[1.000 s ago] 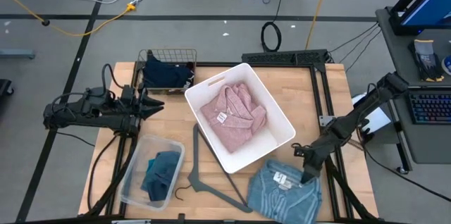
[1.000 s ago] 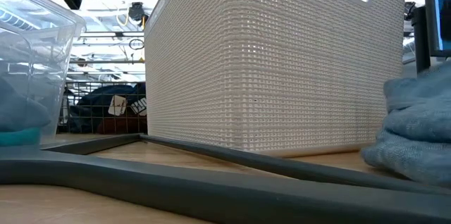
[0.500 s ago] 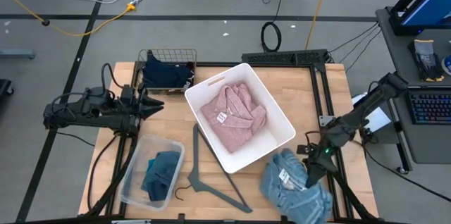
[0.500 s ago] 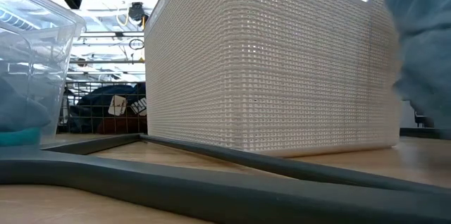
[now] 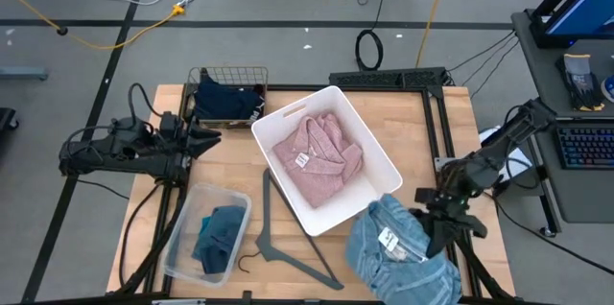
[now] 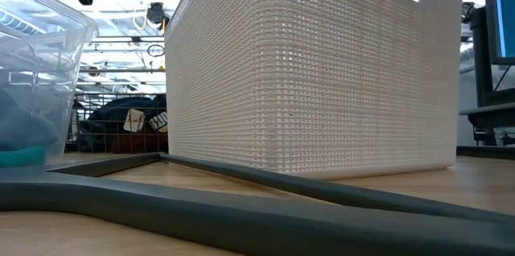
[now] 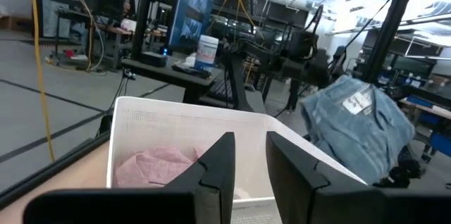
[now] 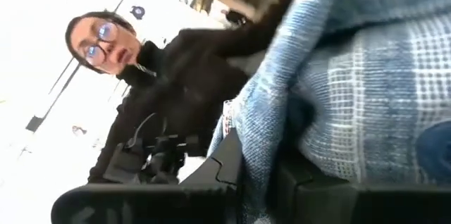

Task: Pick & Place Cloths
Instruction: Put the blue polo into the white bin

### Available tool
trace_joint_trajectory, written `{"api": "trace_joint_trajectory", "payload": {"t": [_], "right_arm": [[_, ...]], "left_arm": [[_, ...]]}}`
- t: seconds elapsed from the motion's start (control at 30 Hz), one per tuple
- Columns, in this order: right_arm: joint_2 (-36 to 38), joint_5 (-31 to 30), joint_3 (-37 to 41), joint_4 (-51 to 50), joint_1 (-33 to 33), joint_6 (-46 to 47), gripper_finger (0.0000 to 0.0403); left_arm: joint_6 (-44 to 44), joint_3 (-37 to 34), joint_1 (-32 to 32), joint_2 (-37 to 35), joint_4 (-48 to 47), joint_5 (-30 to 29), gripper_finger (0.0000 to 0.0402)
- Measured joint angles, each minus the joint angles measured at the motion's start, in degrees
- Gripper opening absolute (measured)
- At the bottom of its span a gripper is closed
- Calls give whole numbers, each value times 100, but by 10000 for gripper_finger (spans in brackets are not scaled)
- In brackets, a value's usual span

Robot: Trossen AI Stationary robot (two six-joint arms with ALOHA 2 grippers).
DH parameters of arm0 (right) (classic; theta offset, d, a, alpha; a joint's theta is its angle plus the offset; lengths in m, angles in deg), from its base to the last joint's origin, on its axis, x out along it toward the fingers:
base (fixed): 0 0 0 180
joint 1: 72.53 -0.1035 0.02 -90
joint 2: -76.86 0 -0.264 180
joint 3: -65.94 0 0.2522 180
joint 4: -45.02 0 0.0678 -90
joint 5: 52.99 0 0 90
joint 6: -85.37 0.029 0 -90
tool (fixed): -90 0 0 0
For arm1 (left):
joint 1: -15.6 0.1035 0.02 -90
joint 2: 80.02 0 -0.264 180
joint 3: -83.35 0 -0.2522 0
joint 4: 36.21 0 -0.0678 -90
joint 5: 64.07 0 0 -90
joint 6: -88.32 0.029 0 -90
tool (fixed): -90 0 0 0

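Observation:
The blue striped shirt with its white label hangs bunched over the table's near right corner, and it also shows in the left wrist view. My right gripper is shut on it. The pink fleece lies in the white basket. A navy cloth fills the wire basket, and a teal cloth lies in the clear bin. My left gripper waits at the table's left, slightly open. My right gripper pinches a bunched fold of the shirt between its two fingers, coming from the table's right side. The shirt hangs from the hold, lifted clear of the table; none of it shows in the low view.
A grey hanger lies on the table between the clear bin and the white basket. The wire basket stands at the far left. A person in dark clothing shows beyond the table in the right wrist view.
My right gripper has risen with the shirt. The shirt lay flat on the table's near right corner, then bunched up and lifted. It now hangs clear and has left the low view.

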Motion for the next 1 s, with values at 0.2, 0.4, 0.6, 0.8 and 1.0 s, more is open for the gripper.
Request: {"api": "trace_joint_trajectory", "payload": {"t": [0.2,0.4,0.6,0.8,1.0], "right_arm": [[-56,-243,-731,-11,297,-1442,19],[-40,-293,-1674,-823,569,-3858,19],[-214,-1120,-3053,-3932,735,-6151,19],[-583,-2750,-4173,-6491,743,-6956,19],[-779,-3504,-4946,-7046,741,-8050,19]], "left_arm": [[-23,0,0,0,101,-2,81],[-25,0,0,-1,261,-3,81],[-111,0,0,-1,261,-3,81],[-118,0,-4,-1,261,-4,81],[-125,0,-2,-1,261,-4,81]]}}
